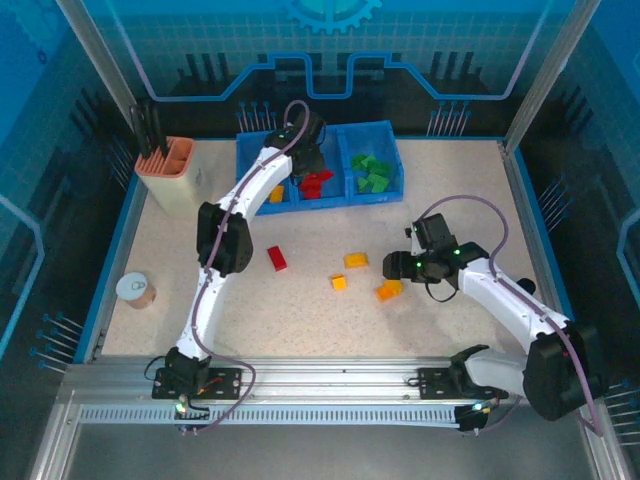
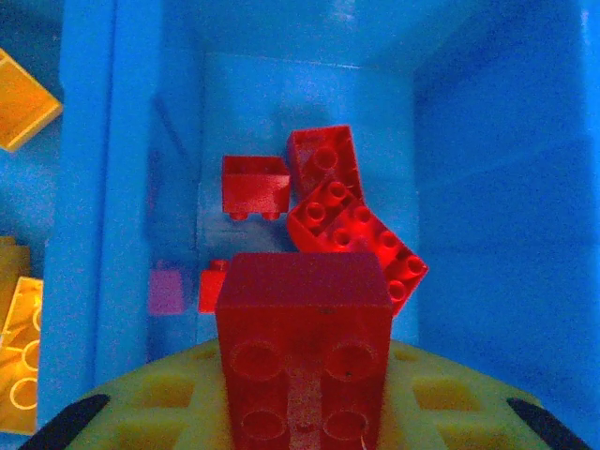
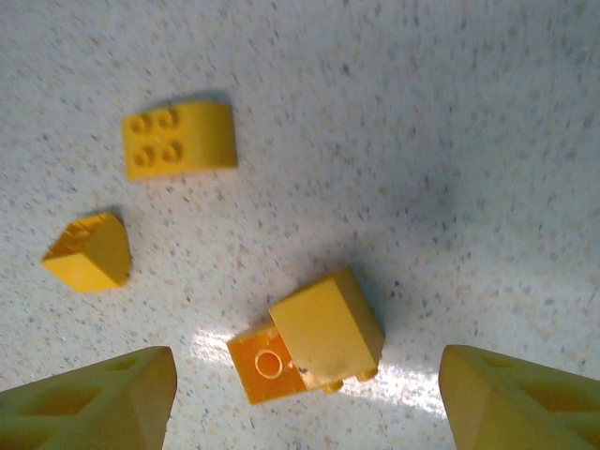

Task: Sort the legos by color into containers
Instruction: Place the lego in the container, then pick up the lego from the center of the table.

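From above, my left tool (image 1: 308,158) hangs over the tray's (image 1: 392,128) middle bin, where reds belong; greens (image 1: 372,172) lie in the right bin. My right tool (image 1: 393,270) sits low over the counter (image 1: 460,190) by a yellow brick (image 1: 388,290).

Left wrist: the tool is clenched on a red brick (image 2: 305,347), poised above the red pile (image 2: 352,211) to drop with its colour.

Right wrist: the fingers (image 3: 94,394) stand released, wide either side of the yellow brick (image 3: 309,342), lined up, I judge, for a pinch.
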You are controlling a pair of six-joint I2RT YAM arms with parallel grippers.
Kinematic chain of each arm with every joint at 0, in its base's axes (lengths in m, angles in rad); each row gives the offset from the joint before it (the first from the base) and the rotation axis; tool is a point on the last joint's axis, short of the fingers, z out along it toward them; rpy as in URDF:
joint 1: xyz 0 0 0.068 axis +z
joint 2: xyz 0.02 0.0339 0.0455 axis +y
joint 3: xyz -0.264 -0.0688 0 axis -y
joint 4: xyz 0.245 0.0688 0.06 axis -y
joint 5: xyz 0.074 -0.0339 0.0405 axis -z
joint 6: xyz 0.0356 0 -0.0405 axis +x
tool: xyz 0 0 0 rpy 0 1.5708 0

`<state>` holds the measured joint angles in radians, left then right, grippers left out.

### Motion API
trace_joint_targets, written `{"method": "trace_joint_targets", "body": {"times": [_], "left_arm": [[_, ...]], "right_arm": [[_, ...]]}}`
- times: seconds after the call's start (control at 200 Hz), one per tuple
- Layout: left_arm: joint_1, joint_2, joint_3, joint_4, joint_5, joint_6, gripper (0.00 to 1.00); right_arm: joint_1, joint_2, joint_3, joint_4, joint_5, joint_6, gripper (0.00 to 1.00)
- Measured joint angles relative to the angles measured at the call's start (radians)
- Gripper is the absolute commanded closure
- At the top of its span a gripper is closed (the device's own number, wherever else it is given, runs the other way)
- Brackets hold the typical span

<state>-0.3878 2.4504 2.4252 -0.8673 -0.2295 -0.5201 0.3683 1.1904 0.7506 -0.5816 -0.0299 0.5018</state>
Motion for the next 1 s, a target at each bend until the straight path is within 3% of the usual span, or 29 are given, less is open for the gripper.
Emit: {"method": "trace_joint_targets", "body": {"times": [0.17,0.56,0.781,1.001], "left_arm": [[0.002,0.02,0.009,0.002,0.01,-0.001,0.78],[0.003,0.053,0.009,0.009,0.04,0.0,0.65],[0.002,0.053,0.009,0.016,0.063,-0.004,0.48],[0.001,0.046,0.001,0.029,0.07,0.0,0.42]], "right_arm": [[0.026,0.014,-0.035,0.003,0.008,0.035,0.26],[0.065,0.159,-0.04,0.078,0.03,0.04,0.31],[0.066,0.202,-0.038,0.089,0.064,0.021,0.38],[0.066,0.247,-0.031,0.124,0.075,0.008,0.51]]}}
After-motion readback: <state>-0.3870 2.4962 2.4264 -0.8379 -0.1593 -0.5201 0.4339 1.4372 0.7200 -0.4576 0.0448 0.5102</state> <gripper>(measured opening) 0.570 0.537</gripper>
